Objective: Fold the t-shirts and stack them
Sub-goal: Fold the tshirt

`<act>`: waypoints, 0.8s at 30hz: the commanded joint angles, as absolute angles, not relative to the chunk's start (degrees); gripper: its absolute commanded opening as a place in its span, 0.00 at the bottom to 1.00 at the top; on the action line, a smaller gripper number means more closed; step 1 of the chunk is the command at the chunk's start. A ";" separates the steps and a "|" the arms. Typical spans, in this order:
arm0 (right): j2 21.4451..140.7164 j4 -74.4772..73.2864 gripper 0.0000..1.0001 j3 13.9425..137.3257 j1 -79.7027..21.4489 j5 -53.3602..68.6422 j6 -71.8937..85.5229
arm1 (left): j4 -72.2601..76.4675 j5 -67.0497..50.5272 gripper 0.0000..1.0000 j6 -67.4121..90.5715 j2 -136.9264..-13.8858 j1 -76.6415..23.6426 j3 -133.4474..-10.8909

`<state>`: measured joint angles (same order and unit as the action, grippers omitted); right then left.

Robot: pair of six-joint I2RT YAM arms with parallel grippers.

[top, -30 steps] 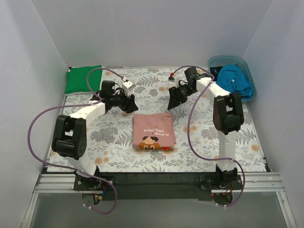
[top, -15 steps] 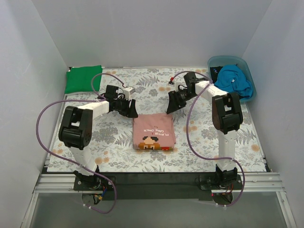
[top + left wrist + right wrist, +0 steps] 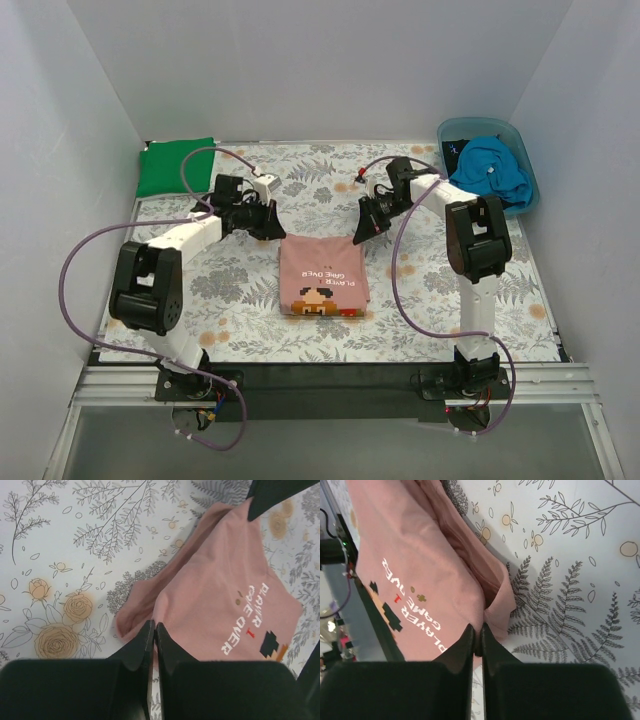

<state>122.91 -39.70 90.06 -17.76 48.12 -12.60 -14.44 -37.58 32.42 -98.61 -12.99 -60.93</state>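
A dusty pink t-shirt [image 3: 323,278] with a pixel graphic lies folded in the middle of the table. My left gripper [image 3: 278,232] is shut on its far left corner, and the cloth [image 3: 225,585] puckers at the fingertips [image 3: 152,626]. My right gripper [image 3: 358,236] is shut on the far right corner, where the pink cloth [image 3: 420,565] bunches at the tips [image 3: 476,629]. A bright green t-shirt [image 3: 175,166] lies folded at the back left. A bright blue t-shirt [image 3: 493,168] lies crumpled in the teal tub [image 3: 529,190].
The floral table covering [image 3: 240,290] spreads under everything. White walls close in the left, back and right sides. The teal tub stands in the back right corner. The black front rail [image 3: 330,375] carries both arm bases.
Both grippers were open a second ago. They have come down to the pink shirt's far corners and shut there. The shirt has not shifted.
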 commanded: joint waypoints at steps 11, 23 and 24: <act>121.81 -35.16 0.01 92.54 -18.11 49.66 -10.02 | -14.51 -31.38 0.00 32.35 -90.78 -10.81 -57.30; 129.64 -30.59 0.07 101.51 -18.11 45.18 -6.86 | -6.68 -30.24 0.00 32.61 -107.30 -8.09 -63.98; 129.03 -30.41 0.26 101.95 -18.11 44.57 -6.68 | -6.59 -30.06 0.00 32.78 -107.66 -8.00 -65.20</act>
<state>131.22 -34.02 98.24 -18.39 47.24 -7.77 -10.15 -31.73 33.30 -107.74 -8.80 -61.28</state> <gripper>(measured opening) 0.194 0.016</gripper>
